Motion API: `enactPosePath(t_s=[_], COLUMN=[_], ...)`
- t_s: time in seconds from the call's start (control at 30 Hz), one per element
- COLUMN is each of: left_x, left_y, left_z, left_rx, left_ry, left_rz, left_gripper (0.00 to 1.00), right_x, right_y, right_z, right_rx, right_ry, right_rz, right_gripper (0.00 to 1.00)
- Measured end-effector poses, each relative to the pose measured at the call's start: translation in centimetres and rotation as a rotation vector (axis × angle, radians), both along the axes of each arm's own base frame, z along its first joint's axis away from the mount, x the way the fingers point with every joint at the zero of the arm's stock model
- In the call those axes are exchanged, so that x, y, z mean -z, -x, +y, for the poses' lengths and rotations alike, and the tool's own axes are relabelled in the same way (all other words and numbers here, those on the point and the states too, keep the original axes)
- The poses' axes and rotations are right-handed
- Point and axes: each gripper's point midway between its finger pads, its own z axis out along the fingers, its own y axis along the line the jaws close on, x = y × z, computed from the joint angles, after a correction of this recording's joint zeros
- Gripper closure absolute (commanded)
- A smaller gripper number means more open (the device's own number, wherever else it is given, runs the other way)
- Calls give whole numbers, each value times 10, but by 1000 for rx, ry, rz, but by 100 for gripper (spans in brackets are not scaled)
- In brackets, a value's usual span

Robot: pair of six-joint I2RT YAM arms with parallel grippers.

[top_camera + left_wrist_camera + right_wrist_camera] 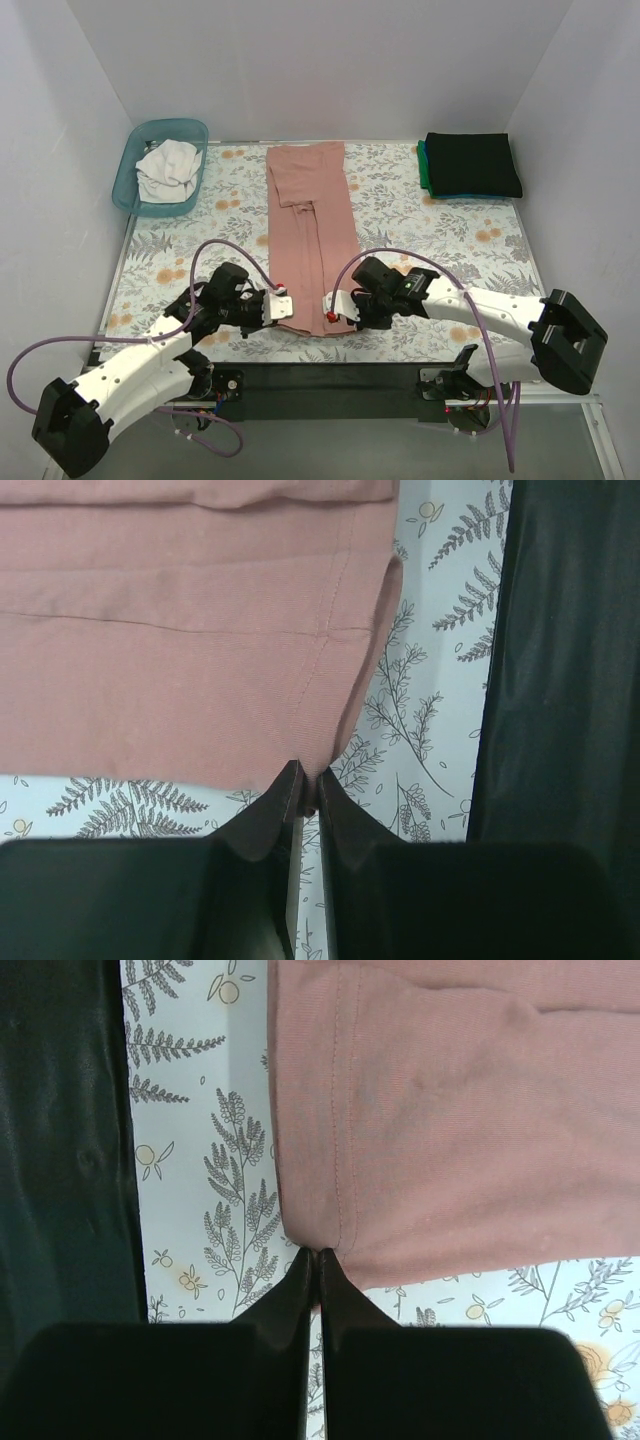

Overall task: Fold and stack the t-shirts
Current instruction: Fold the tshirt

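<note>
The dusty-pink t-shirt [312,225] lies as a long narrow strip down the middle of the floral cloth, sleeves folded in. My left gripper [283,306] is shut on its near left hem corner [320,750]. My right gripper [335,310] is shut on its near right hem corner [320,1225]. A folded black t-shirt [470,163] lies on a teal-green one [424,168] at the far right. A white t-shirt [166,170] is crumpled in the basket.
The translucent teal basket [131,172] stands at the far left corner. The black table edge [330,385] runs along the near side, also seen in the left wrist view [560,660] and the right wrist view [60,1140]. White walls enclose the floral cloth [200,240].
</note>
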Motion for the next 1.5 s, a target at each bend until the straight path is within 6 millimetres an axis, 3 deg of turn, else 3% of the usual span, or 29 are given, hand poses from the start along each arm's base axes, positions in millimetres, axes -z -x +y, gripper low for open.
enactPosePath(t_s=[0.1, 0.2, 0.43, 0.53, 0.73, 1.13, 1.4, 1.43, 1.47, 1.5], left_x=[-5, -10, -20, -25, -28, -29, -8, -4, 0, 4], left_y=[-5, -18, -79, -112, -168, -279, -331, -334, -337, -341], left_z=[-2, -4, 7, 14, 9, 16, 23, 24, 25, 26], left_rx=[-21, -50, -192, -247, -268, -323, -362, -366, -373, -382], left_ry=[3, 5, 13, 23, 45, 70, 70, 66, 60, 56], left_rz=[6, 1, -26, -54, -99, -182, -207, -207, -208, -210], left_gripper=[100, 100, 100, 100, 100, 100, 99, 95, 92, 77], right_x=[-8, -21, -44, -44, -41, -43, -31, -28, -25, -23], right_y=[-10, -32, -93, -113, -159, -275, -347, -352, -357, -361], right_z=[2, 5, 16, 19, 27, 35, 44, 46, 48, 50], right_rx=[20, 55, 108, 111, 116, 154, 182, 184, 188, 195], right_ry=[-11, -30, -57, -50, -32, -52, -74, -74, -74, -75], right_rz=[-12, -39, -107, -121, -144, -237, -286, -286, -287, -288], right_gripper=[99, 99, 99, 99, 99, 99, 99, 97, 64, 53])
